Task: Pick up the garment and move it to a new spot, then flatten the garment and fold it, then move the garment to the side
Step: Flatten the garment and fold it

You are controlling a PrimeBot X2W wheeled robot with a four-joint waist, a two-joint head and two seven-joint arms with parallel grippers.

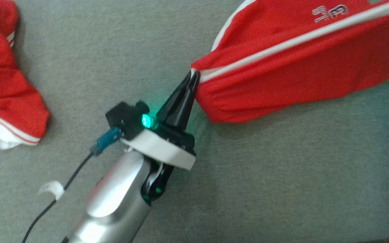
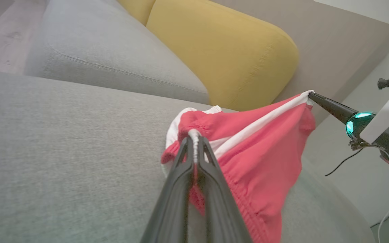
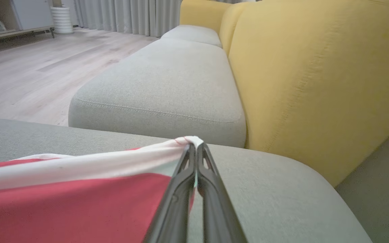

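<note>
While left pincer [image 1: 193,75] and right pincer [image 3: 195,143] each clamp corner of red garment [image 1: 282,67], cloth hangs stretched between them over grey sofa seat [image 1: 282,168]. Step, likely: moving to new spot, flattening not begun. Next needs both lowering together, cloth taut, clear of other red cloth [image 1: 2,84].

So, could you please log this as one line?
left gripper: shut on garment; right gripper: shut on garment; garment: stretched between them
</note>
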